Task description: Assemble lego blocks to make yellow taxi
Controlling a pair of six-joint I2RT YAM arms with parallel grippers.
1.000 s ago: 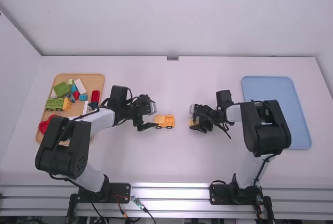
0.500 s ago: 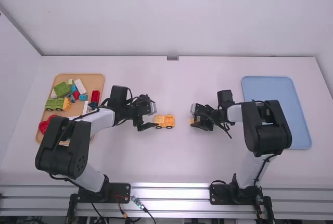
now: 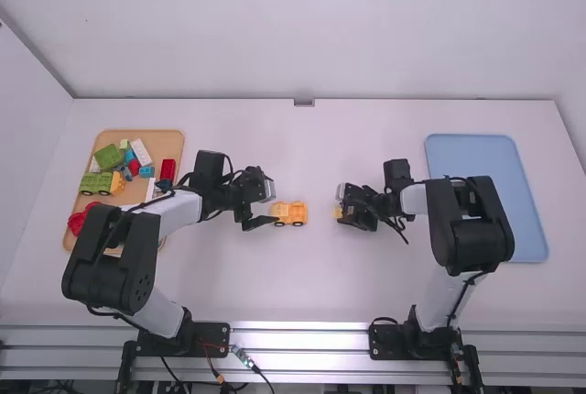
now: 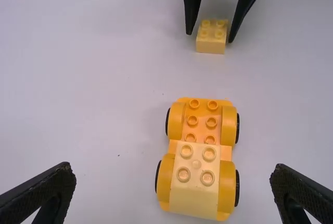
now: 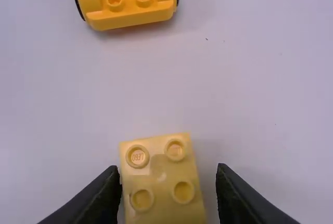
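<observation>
On tbl [image 4: 93, 94], ylw-orange base [image 4: 202, 126] w/ pale blk [image 4: 194, 201] atop.

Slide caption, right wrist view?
Open black right-arm jaws straddling a pale-yellow, four-stud plastic block; orange wheeled plastic chassis nearby.

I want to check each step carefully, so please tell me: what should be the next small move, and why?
Probably the right gripper should close on the small yellow block: its fingers stand on either side of it, with a gap visible at one finger. The wheeled base has free studs that could take the block afterwards.
</observation>
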